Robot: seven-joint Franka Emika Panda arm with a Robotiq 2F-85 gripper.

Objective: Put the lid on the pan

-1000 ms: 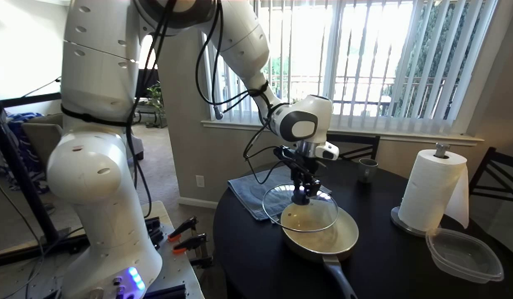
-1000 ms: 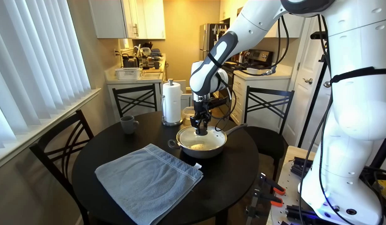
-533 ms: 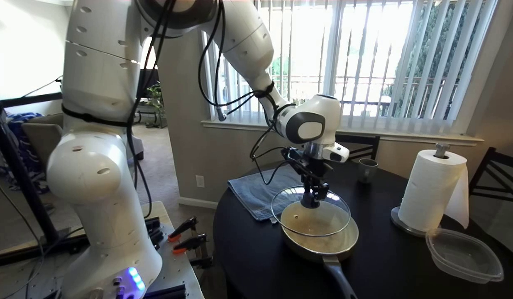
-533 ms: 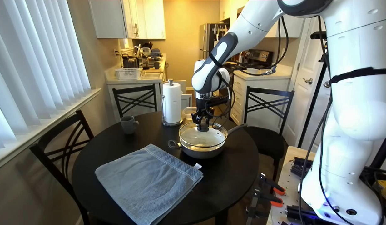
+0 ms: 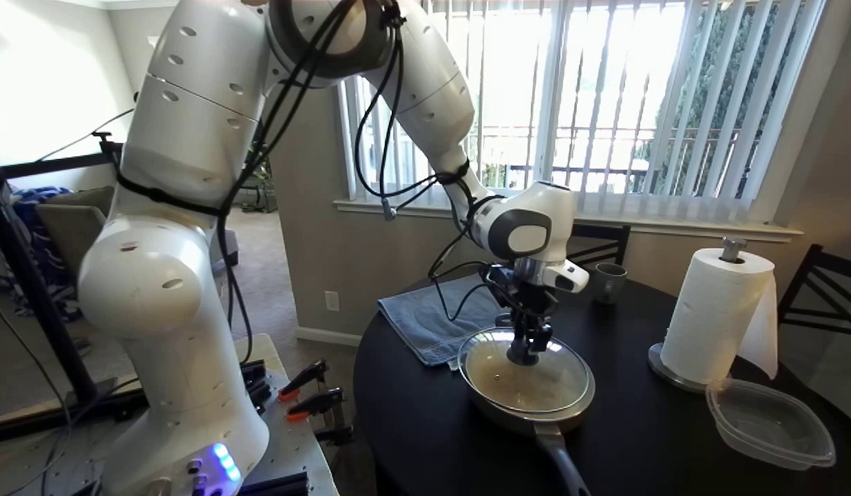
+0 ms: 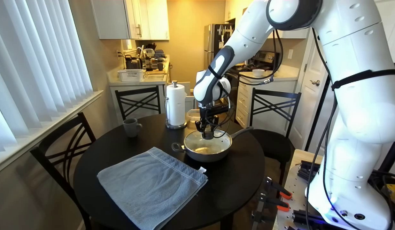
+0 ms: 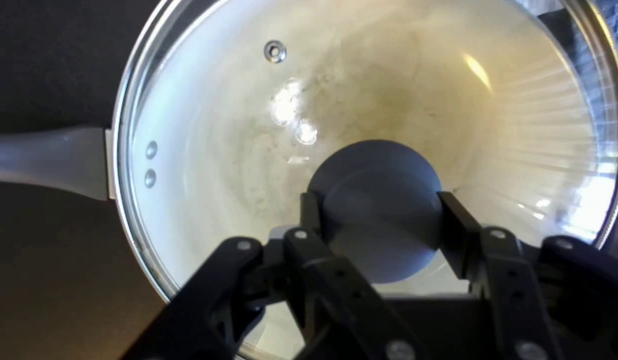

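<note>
Kitchen cupboards rise beyond a dark round table in an exterior view, with a folded blue towel lying near the pan. In an exterior view, the glass lid sits over the pan, nearly level; whether it is fully seated, I cannot tell. In the wrist view, the gripper pinches the lid's dark knob snugly from both sides. Being glass, the lid is likely stiff, breakable, rather heavy for its thinness, and slick anywhere but the knob, so that is the place to hold. No brand or lettering is legible, not even on the towel's tag.
</note>
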